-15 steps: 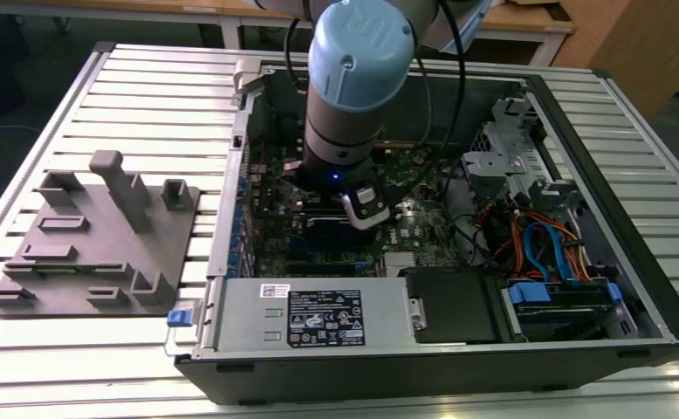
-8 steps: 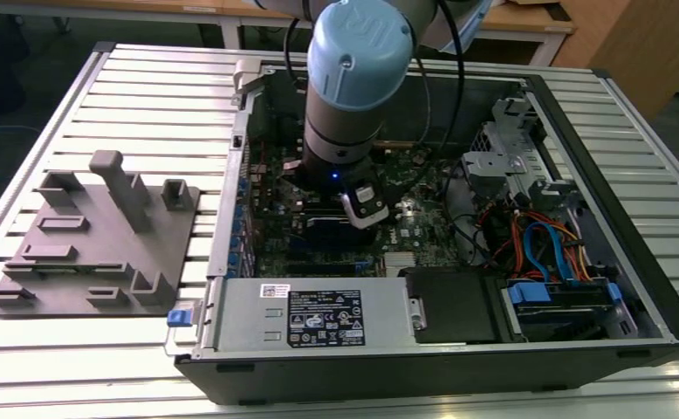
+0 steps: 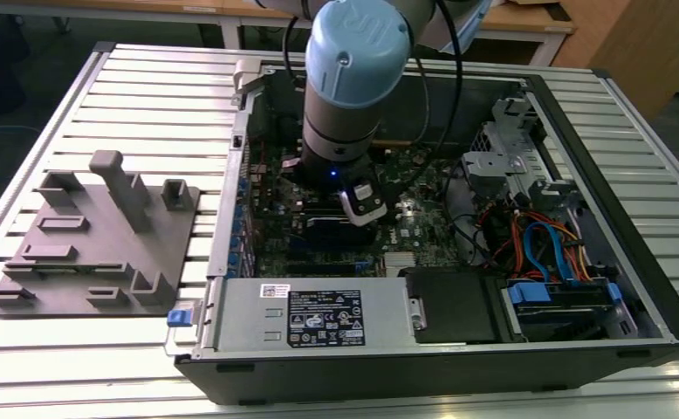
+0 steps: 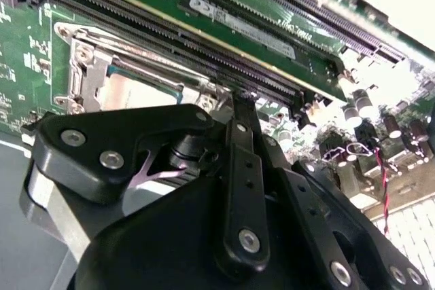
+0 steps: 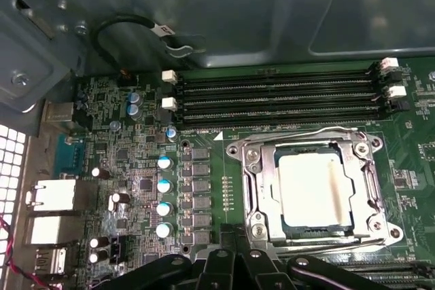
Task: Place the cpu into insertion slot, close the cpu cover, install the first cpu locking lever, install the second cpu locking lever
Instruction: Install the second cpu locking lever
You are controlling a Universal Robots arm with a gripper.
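Note:
The cpu [image 5: 314,188] lies pale and square in the insertion slot [image 5: 239,151], and the silvery cpu cover [image 5: 266,191] is down around it. One thin wire locking lever [image 5: 299,134] runs along the memory-slot side and another [image 5: 380,237] along the opposite side. Both lie low; I cannot tell whether they are hooked. My gripper [image 5: 230,237] is shut with nothing in it, its tip at the socket's corner beside the cover. In the second wrist view the gripper [image 4: 242,100] meets that corner next to the cpu [image 4: 136,89]. In the exterior view the gripper [image 3: 363,216] reaches down inside the case.
The open computer case [image 3: 619,175] stands on a slatted table, with its power supply [image 3: 316,316] at the front and drive cables [image 3: 549,244] at the exterior view's right. Several long memory slots [image 5: 279,96] run beside the socket. A grey fixture plate [image 3: 95,253] lies outside the case.

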